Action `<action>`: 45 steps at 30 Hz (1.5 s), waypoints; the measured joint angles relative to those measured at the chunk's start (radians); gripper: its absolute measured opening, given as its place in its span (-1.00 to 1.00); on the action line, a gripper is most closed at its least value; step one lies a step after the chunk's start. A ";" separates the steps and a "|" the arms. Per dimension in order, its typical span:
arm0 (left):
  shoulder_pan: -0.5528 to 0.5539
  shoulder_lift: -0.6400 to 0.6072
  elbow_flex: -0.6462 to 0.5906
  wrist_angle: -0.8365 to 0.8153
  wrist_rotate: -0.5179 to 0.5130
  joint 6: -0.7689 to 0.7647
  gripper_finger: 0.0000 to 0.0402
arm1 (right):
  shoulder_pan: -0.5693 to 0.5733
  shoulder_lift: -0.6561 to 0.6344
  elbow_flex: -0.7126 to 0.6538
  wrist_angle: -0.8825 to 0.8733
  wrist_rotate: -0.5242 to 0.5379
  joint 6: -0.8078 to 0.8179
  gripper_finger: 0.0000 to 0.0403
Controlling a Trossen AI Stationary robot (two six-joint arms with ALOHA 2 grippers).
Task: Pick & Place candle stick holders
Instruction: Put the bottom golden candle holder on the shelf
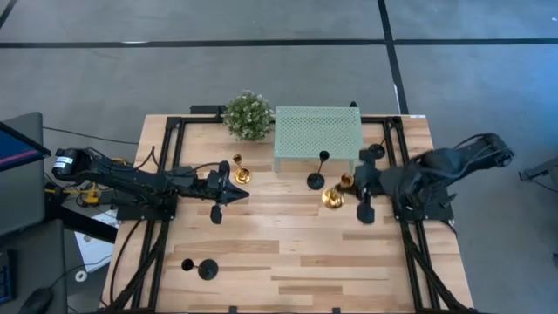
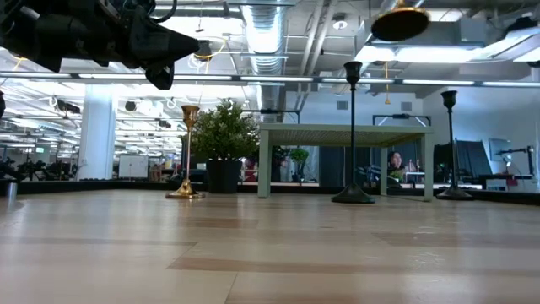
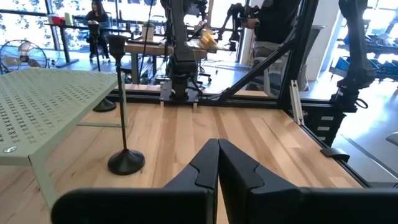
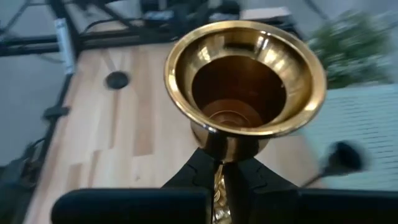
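Note:
My right gripper (image 1: 350, 187) is shut on a shiny gold holder (image 1: 333, 197), high above the table; its wide end shows at the top of the low view (image 2: 401, 23). My left gripper (image 1: 235, 190) is shut and empty, above the table just near of a second gold holder (image 1: 240, 171), which stands on its foot. One black holder (image 1: 316, 173) stands on its disc base in front of the mint-green stand (image 1: 317, 133). Another (image 1: 375, 153) stands at the stand's right. A third (image 1: 199, 268) stands near the front left. My right gripper pinches the gold holder's thin stem (image 4: 219, 157) between its two fingers, just behind the wide flared end (image 4: 245, 74). The fingers come from the table's right side. The holder is lifted clear of the table, its hollow wide end open toward the wrist camera.
A leafy green plant ball (image 1: 248, 115) sits at the far edge, left of the stand. A black frame (image 1: 166, 166) runs along the table's left, right and far sides. Bare wood lies across the middle and near right (image 1: 349, 262).

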 joint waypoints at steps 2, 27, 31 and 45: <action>0.000 0.000 0.000 -0.005 0.000 0.000 -0.95 | -0.055 0.002 0.041 -0.021 0.000 -0.034 -0.98; 0.000 0.000 0.000 -0.031 0.000 0.000 -0.95 | -0.787 0.167 0.287 -0.044 -0.324 -0.402 -0.98; 0.000 0.000 0.000 -0.031 0.000 -0.004 -0.95 | -0.892 0.228 0.293 -0.041 -0.363 -0.446 -0.98; 0.000 0.006 -0.003 -0.034 0.000 -0.004 -0.95 | -1.152 0.386 0.294 0.032 -0.609 -0.447 -0.99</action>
